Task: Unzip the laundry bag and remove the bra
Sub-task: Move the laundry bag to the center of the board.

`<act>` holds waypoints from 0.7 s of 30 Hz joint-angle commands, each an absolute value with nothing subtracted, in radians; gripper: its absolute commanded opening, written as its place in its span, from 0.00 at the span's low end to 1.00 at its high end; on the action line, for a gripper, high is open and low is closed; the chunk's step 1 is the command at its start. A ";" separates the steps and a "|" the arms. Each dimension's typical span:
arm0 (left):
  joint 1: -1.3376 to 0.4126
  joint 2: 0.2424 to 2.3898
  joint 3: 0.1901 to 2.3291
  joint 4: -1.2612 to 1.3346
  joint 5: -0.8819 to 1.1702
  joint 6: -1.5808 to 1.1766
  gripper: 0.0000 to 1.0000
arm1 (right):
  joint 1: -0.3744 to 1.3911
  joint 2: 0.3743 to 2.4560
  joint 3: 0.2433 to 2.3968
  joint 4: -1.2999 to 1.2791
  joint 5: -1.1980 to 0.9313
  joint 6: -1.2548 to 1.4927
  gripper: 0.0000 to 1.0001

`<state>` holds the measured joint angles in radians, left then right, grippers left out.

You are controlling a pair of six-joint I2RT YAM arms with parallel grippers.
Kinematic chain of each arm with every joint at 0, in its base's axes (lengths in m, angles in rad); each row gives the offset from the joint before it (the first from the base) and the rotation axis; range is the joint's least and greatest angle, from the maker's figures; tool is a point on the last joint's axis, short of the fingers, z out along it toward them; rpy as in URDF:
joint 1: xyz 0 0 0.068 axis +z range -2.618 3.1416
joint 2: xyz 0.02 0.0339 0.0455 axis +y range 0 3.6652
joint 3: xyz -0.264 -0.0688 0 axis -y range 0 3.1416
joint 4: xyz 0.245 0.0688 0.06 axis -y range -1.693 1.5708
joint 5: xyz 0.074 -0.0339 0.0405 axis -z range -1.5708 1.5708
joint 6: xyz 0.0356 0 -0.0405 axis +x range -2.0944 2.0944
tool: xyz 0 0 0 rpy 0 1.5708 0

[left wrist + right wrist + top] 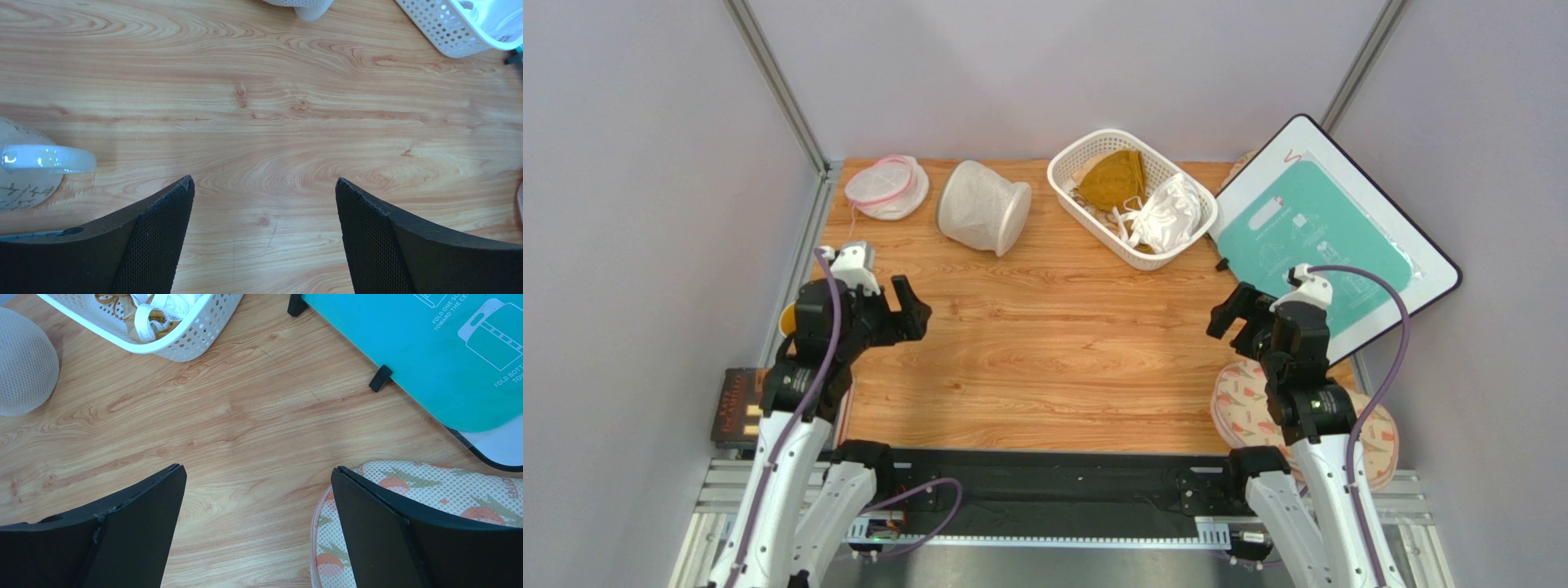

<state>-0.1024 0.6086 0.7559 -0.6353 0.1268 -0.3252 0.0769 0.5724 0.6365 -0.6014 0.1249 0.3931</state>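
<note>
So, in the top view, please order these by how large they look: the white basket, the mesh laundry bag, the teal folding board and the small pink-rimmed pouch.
Largest to smallest:
1. teal folding board, clearly largest though the right arm covers part of it
2. white basket
3. laundry bag
4. pink-rimmed pouch

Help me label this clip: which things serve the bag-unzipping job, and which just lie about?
For the job: laundry bag; its bra is not visible.
Lying about: pink-rimmed pouch, basket, yellow bra, white bra, teal board, peach-print pouch.
</note>
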 commanded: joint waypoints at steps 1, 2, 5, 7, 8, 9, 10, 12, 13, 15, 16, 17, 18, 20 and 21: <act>-0.149 0.733 0.923 -0.580 0.099 -0.266 0.90 | 0.074 0.558 0.670 -0.584 0.121 0.387 0.96; -0.185 0.788 0.958 -0.581 0.075 -0.235 0.90 | 0.074 0.557 0.670 -0.584 0.121 0.387 0.96; -0.230 0.927 1.107 -0.581 0.060 -0.213 0.90 | 0.074 0.551 0.664 -0.578 0.115 0.387 0.97; -0.239 1.009 1.205 -0.571 0.116 -0.213 0.91 | 0.074 0.548 0.663 -0.575 0.114 0.388 0.97; -0.248 1.087 1.232 -0.560 0.132 -0.215 0.92 | 0.074 0.549 0.661 -0.577 0.114 0.391 0.97; -0.253 1.129 1.258 -0.548 0.164 -0.212 0.94 | 0.074 0.549 0.661 -0.574 0.112 0.391 0.97; -0.256 1.172 1.309 -0.532 0.163 -0.212 0.94 | 0.072 0.551 0.663 -0.574 0.110 0.391 0.97; -0.271 1.305 1.373 -0.532 0.140 -0.189 0.95 | 0.074 0.549 0.661 -0.574 0.107 0.390 0.96; -0.282 1.390 1.435 -0.538 0.129 -0.181 0.95 | 0.074 0.551 0.663 -0.575 0.104 0.390 0.96; -0.287 1.471 1.497 -0.552 0.118 -0.172 0.95 | 0.074 0.552 0.661 -0.572 0.098 0.390 0.97; -0.290 1.542 1.553 -0.557 0.114 -0.160 0.94 | 0.074 0.551 0.660 -0.571 0.097 0.390 0.96; -0.298 1.574 1.578 -0.563 0.104 -0.152 0.93 | 0.074 0.554 0.658 -0.569 0.095 0.390 0.96; -0.301 1.603 1.615 -0.564 0.074 -0.149 0.93 | 0.074 0.557 0.658 -0.568 0.095 0.388 0.97; -0.313 1.666 1.640 -0.561 0.042 -0.137 0.93 | 0.074 0.563 0.658 -0.569 0.100 0.390 0.96; -0.317 1.684 1.647 -0.557 0.017 -0.132 0.93 | 0.072 0.563 0.657 -0.569 0.103 0.391 0.96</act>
<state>-0.2974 1.6451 1.5772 -0.5495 0.0906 -0.1825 0.0769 0.5579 0.6365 -0.6006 0.1101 0.3931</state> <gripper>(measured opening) 0.929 0.964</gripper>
